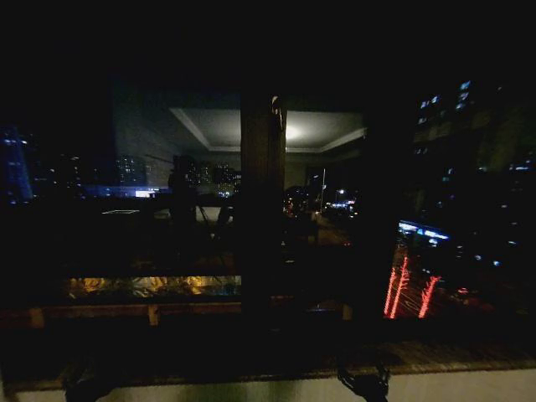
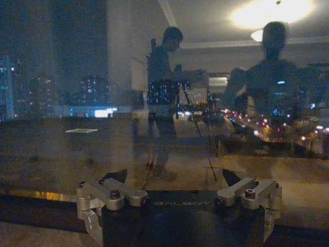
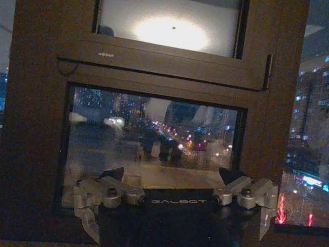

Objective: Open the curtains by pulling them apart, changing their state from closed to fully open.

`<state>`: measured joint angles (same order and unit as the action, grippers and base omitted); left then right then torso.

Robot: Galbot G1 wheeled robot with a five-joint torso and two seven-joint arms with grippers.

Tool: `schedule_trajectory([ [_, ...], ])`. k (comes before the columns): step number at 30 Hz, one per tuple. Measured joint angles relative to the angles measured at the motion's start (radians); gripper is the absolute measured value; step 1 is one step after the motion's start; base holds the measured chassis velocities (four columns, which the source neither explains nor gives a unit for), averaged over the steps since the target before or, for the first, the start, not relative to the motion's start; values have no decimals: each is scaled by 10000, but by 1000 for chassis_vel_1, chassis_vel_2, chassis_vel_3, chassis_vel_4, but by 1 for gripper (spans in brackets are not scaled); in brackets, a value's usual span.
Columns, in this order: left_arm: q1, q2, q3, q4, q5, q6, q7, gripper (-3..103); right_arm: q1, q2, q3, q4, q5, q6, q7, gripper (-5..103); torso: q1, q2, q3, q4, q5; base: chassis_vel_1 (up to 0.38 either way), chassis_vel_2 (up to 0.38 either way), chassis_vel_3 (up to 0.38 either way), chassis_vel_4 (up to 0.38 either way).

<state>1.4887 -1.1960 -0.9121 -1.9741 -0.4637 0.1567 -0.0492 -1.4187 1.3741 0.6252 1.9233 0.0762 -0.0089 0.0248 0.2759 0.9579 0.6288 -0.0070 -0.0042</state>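
Note:
The curtains are out of view; bare night-time window glass [image 1: 151, 167] faces me. My left gripper [image 2: 176, 177] is held low in front of the pane, open, with nothing between its black fingertips [image 2: 119, 175]. My right gripper [image 3: 172, 175] is open too and holds nothing, and it faces the brown window frame [image 3: 164, 67] with a small lower pane. In the head view both grippers sit low by the sill, the left gripper [image 1: 84, 387] and the right gripper [image 1: 366, 385] as dark shapes.
A dark vertical mullion [image 1: 262, 209] splits the window in the middle. A pale sill [image 1: 276, 390] runs along the bottom. The glass reflects the lit room ceiling [image 1: 318, 130], and city lights show outside.

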Motion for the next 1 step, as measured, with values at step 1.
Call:
schedule_trajectory([
  [1,0,0,0,0,0,0,0,100,0,0,0,0,0,0,0,100,0,0,0,0,0,0,0,0,0],
])
